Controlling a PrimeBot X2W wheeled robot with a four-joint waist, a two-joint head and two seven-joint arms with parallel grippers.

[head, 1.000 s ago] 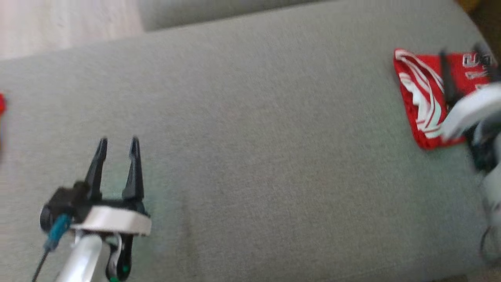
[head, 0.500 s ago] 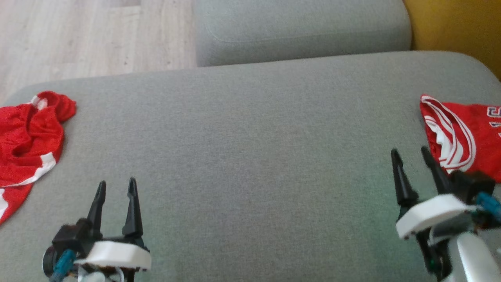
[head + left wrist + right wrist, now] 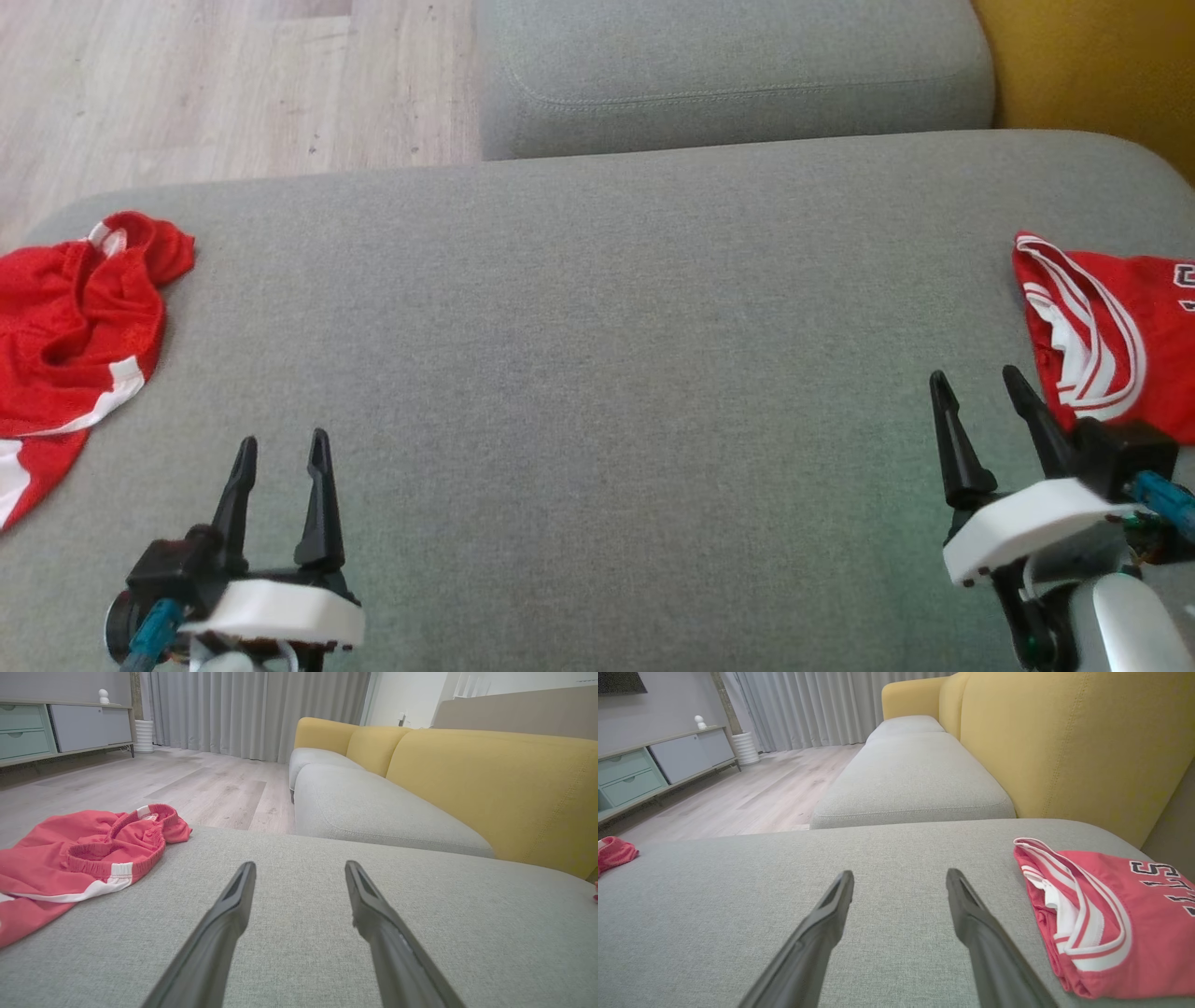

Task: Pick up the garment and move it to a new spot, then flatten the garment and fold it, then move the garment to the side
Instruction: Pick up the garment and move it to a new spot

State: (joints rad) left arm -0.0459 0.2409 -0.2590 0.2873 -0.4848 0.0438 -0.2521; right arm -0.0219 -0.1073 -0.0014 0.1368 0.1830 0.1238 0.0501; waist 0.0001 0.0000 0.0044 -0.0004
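Fingers [image 3: 322,504] on both my grippers [image 3: 283,439] [image 3: 975,373] spread, empty; tugging crumpled red mesh shorts [image 3: 75,317] may slide them off grey fabric cushion's [image 3: 597,373] left edge.

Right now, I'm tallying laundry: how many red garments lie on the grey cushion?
2: crumpled shorts at the cushion's left edge, a folded jersey at its right edge. More may lie out of frame.

dark outlined letters "LLS", partly cut off, on folded red jersey [image 3: 1134,914]
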